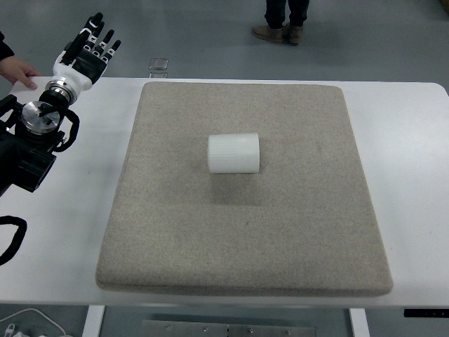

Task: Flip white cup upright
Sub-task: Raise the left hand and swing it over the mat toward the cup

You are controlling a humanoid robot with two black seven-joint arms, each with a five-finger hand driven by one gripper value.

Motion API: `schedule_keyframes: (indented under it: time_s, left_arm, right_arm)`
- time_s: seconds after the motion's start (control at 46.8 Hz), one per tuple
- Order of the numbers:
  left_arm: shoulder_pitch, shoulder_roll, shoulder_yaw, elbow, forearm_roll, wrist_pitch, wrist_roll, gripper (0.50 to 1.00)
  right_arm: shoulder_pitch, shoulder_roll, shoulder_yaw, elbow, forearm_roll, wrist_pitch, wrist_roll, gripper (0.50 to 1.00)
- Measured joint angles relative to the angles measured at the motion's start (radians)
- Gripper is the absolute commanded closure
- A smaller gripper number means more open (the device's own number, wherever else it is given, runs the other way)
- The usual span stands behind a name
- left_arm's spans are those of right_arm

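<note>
**On the grey mat: one white cup, lying on its side**

Item 1. Grey mat [245, 246]: coarse-woven, roughly square, rounded corners, lying flat on a white table [407, 175] and covering most of its top. No print, label or brand mark can be read on it.

Item 2. White cup [233, 153]: plain, cylindrical, faintly ribbed. It lies on its side a little above the middle of the mat, long axis running left to right, well clear of every mat edge. Which end is the mouth cannot be told. No writing or logo shows on its wall.

Item 3. Left hand [88, 49]: white palm, black-jointed fingers, on a black and metal arm coming in from the picture's left edge. It is held off the mat's far-left corner, well apart from the cup. Fingers are extended and spread, grasping nothing.

Item 4. Person's hand [17, 70]: resting on the table's far-left edge, beside the robot hand, left of the mat.

Item 5. Person's shoes [277, 31]: brown, standing on the grey floor beyond the mat's far edge.

Item 6. Small clear object [158, 67]: at the table's far edge, just beyond the mat's far-left corner; too small to identify.
</note>
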Motion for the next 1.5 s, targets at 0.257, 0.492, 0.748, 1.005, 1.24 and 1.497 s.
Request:
schedule_keyframes:
  time_s: [0.257, 0.492, 0.748, 1.005, 1.24, 1.497]
  left_arm:
    - [0.0, 0.0, 0.005, 0.0, 0.0, 0.0, 0.0, 0.504]
    - [0.001, 0.0, 0.0, 0.003, 0.0, 0.0, 0.001, 0.501]
    - [-0.008, -0.006, 0.003, 0.001, 0.0, -0.002, 0.002, 0.504]
    - [-0.026, -0.012, 0.008, 0.01, 0.021, -0.056, 0.002, 0.504]
    - [-0.032, -0.02, 0.005, -0.005, 0.229, -0.07, -0.017, 0.506]
    - [-0.049, -0.014, 0.012, -0.059, 0.395, -0.083, -0.039, 0.506]
  right_arm:
    - [0.0, 0.0, 0.0, 0.0, 0.0, 0.0, 0.0, 0.57]
    - [0.0, 0.0, 0.0, 0.0, 0.0, 0.0, 0.0, 0.57]
    - [0.0, 0.0, 0.0, 0.0, 0.0, 0.0, 0.0, 0.57]
    - [0.0, 0.0, 0.0, 0.0, 0.0, 0.0, 0.0, 0.57]
    - [0.0, 0.0, 0.0, 0.0, 0.0, 0.0, 0.0, 0.57]
    - [0.0, 0.0, 0.0, 0.0, 0.0, 0.0, 0.0, 0.57]
